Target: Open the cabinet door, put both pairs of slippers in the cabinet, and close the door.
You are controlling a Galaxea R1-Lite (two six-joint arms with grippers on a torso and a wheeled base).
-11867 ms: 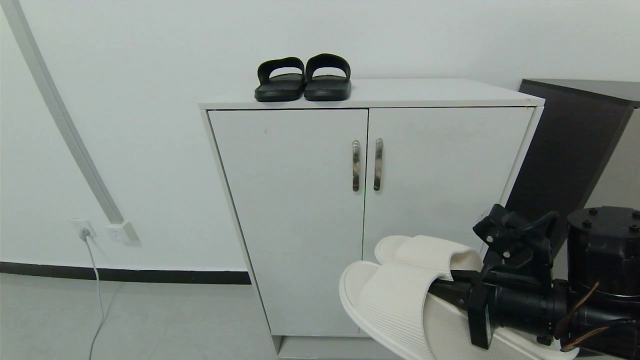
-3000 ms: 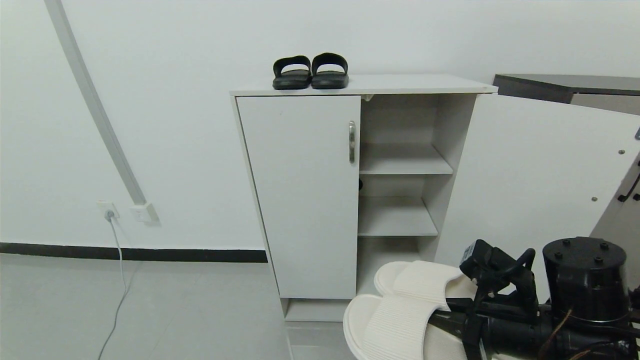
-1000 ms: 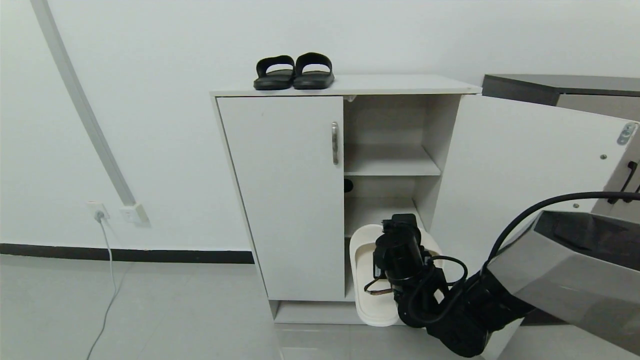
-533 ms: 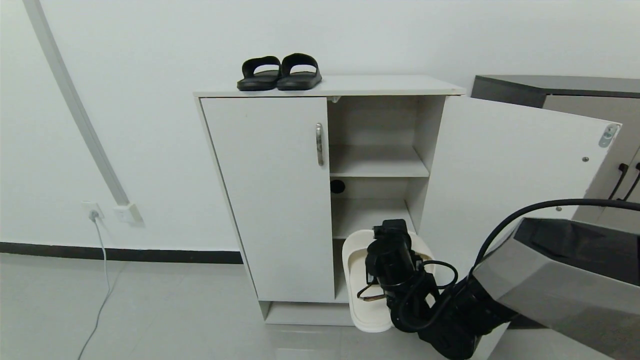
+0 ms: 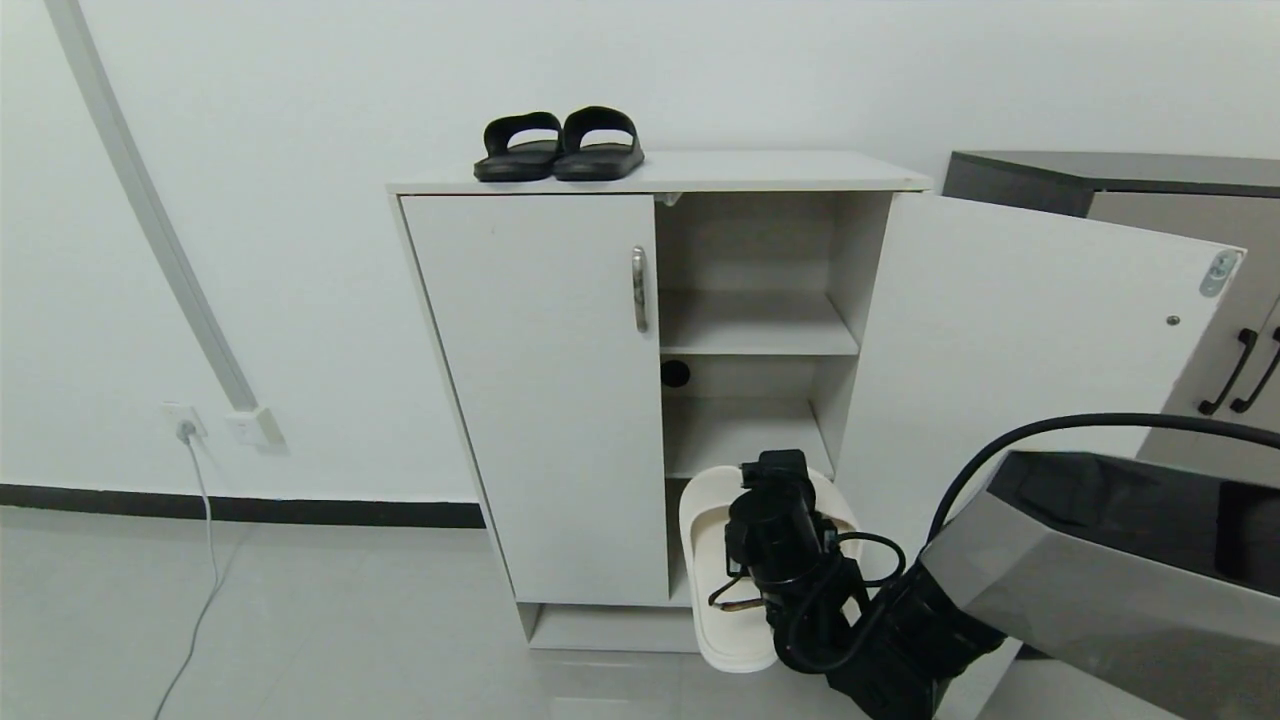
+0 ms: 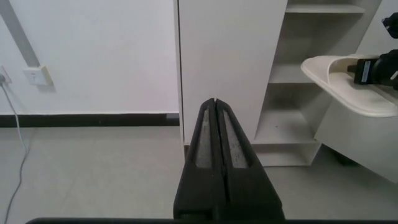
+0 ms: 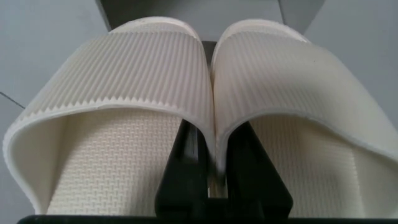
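The white cabinet [image 5: 540,400] has its left door shut and its right door [image 5: 1000,350] swung wide open, baring two shelves [image 5: 755,325]. A black pair of slippers [image 5: 560,145] rests on the cabinet top. My right gripper [image 7: 208,158] is shut on the inner edges of the white pair of slippers [image 7: 124,81], held side by side. The white slippers [image 5: 705,545] hang at the lower part of the cabinet opening, with the right wrist [image 5: 780,520] in front of them. My left gripper [image 6: 214,104] is shut on nothing, low above the floor, in front of the shut door.
A dark cabinet [image 5: 1100,175] stands right of the open door. A wall socket with a cable [image 5: 185,430] sits low on the left wall. Bare grey floor [image 5: 250,620] lies left of the cabinet.
Since the first frame the right door has come open. The right arm has carried the white slippers up to the lower opening, and in the last half second they sank slightly.
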